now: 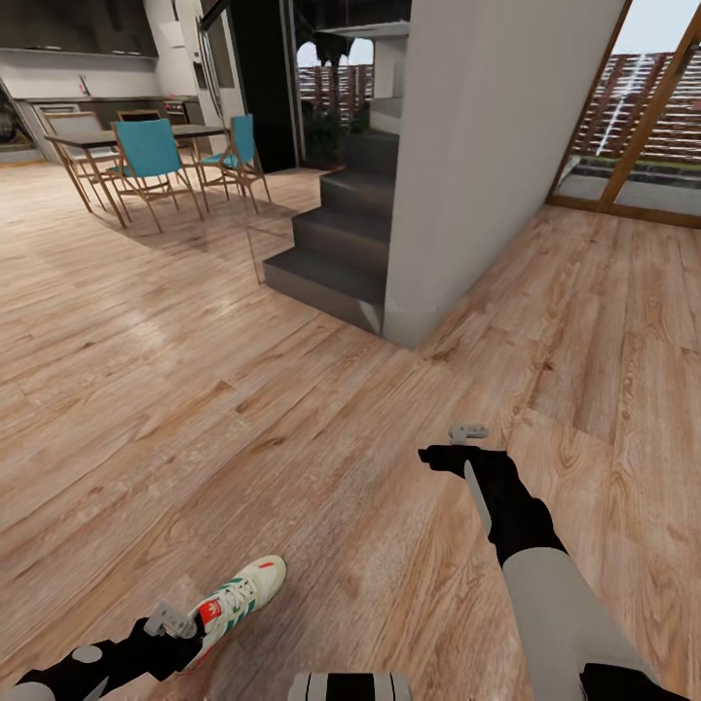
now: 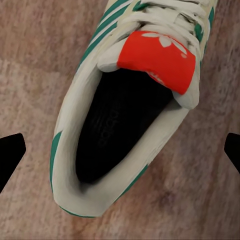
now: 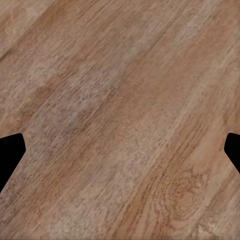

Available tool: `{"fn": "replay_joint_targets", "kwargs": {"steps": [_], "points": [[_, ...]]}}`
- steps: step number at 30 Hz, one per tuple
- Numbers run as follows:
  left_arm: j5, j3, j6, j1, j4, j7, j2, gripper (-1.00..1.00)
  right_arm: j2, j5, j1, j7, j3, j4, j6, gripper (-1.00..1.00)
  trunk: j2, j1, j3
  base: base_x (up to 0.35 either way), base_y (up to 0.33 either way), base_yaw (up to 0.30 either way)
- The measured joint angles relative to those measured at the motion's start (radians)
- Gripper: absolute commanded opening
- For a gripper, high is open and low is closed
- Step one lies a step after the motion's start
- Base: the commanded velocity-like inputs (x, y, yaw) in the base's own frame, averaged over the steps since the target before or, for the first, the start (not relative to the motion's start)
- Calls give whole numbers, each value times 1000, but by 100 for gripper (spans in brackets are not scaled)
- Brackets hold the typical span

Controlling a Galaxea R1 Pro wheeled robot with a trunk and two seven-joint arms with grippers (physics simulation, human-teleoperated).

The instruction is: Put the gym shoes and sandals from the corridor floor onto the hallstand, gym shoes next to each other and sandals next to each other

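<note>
One gym shoe, white with green stripes and a red-orange tongue label, lies on the corridor floor at the lower left of the head view. My left gripper hovers at its heel end. In the left wrist view the gym shoe lies below and between the two widely spread fingertips, so the left gripper is open. My right gripper hangs open over bare planks, and the right wrist view shows only floor under the right gripper. The other gym shoe, the sandals and the hallstand are out of view.
A dark staircase and a white wall block stand ahead in the middle. A dining table with teal chairs is at the far left. A glazed wooden door frame is at the far right.
</note>
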Motion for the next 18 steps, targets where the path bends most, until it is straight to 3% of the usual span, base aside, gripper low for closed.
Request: {"fn": "replay_joint_targets", "kwargs": {"steps": [7, 18], "points": [[0, 0, 0, 0, 0, 0, -1, 100, 0, 0, 0, 0, 0, 1, 0, 100, -2, 3, -36, 0, 0, 0], [-4, 0, 0, 0, 0, 0, 0, 100, 0, 0, 0, 0, 0, 0, 0, 100, -2, 3, -39, 0, 0, 0]]}}
